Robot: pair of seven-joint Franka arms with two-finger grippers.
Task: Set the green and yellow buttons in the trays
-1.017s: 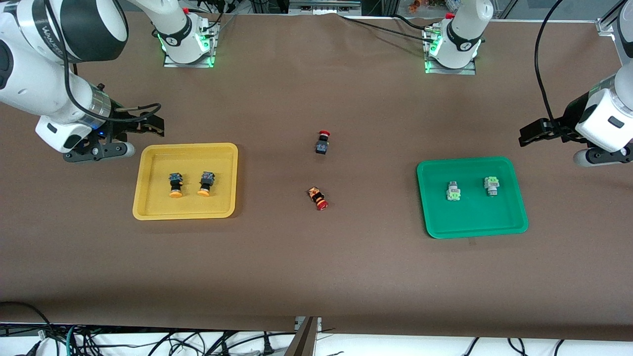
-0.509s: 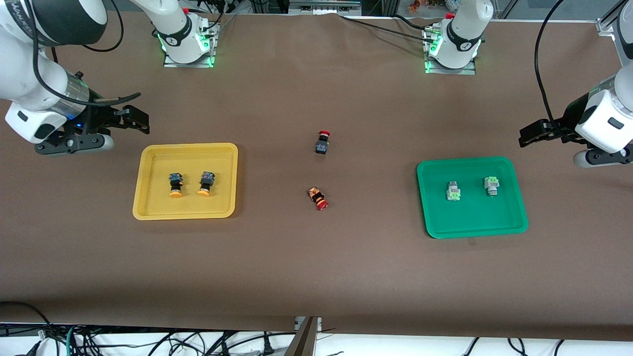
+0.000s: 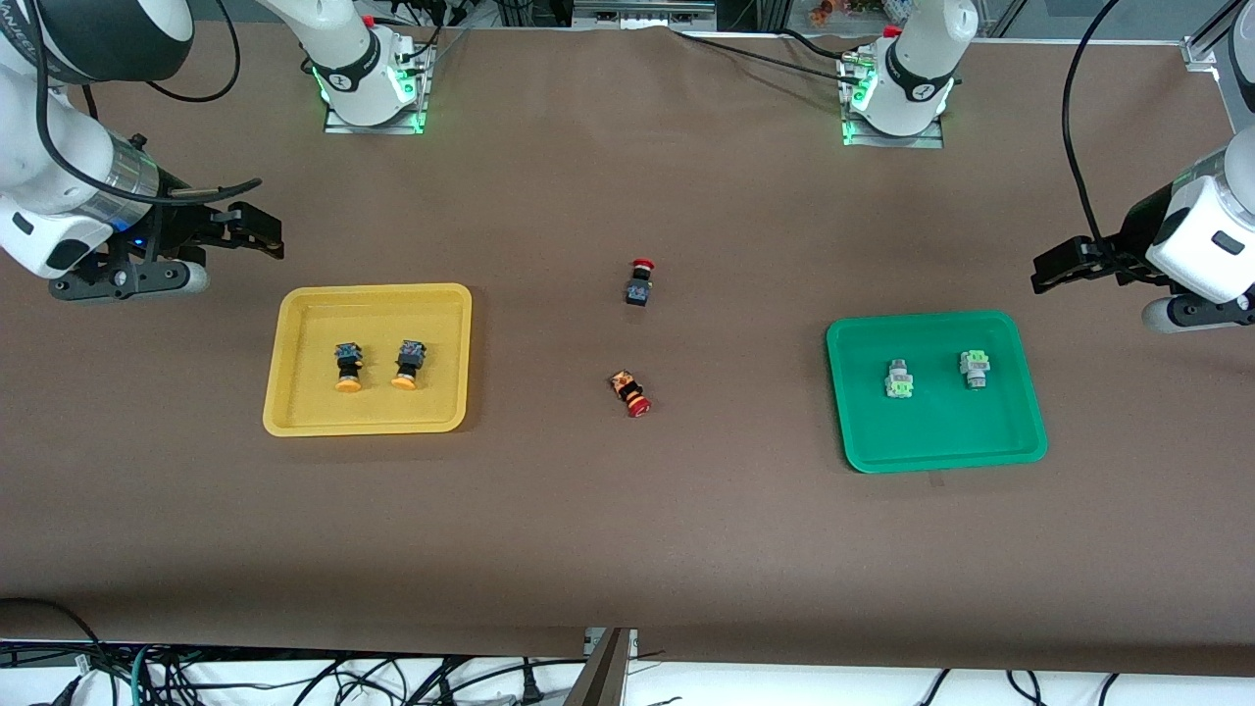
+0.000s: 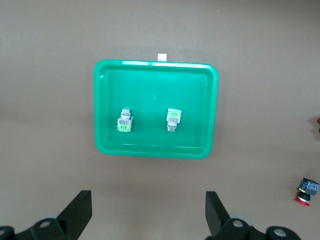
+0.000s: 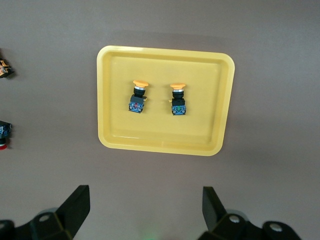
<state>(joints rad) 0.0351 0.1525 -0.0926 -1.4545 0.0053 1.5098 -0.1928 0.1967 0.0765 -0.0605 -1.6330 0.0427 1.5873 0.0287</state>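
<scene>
Two orange-yellow round-capped buttons (image 3: 347,367) (image 3: 408,364) lie side by side in the yellow tray (image 3: 441,324). They also show in the right wrist view (image 5: 137,97) (image 5: 178,99), in the yellow tray (image 5: 210,100). Two pale-green square-capped buttons (image 3: 899,378) (image 3: 974,368) lie in the green tray (image 3: 931,431). They also show in the left wrist view (image 4: 125,121) (image 4: 173,119), in the green tray (image 4: 155,137). My right gripper (image 3: 257,233) (image 5: 145,205) is open and empty over bare table beside the yellow tray. My left gripper (image 3: 1054,267) (image 4: 149,210) is open and empty over bare table beside the green tray.
Two red-capped switches lie on the brown table between the trays, one (image 3: 639,281) farther from the front camera, one (image 3: 630,392) nearer. One red switch (image 4: 306,186) shows in the left wrist view. Both show at the right wrist view's edge (image 5: 5,69) (image 5: 4,134).
My right arm has drawn back from the yellow tray toward the right arm's end of the table, its gripper still open. The left arm has barely moved. The buttons have not moved.
</scene>
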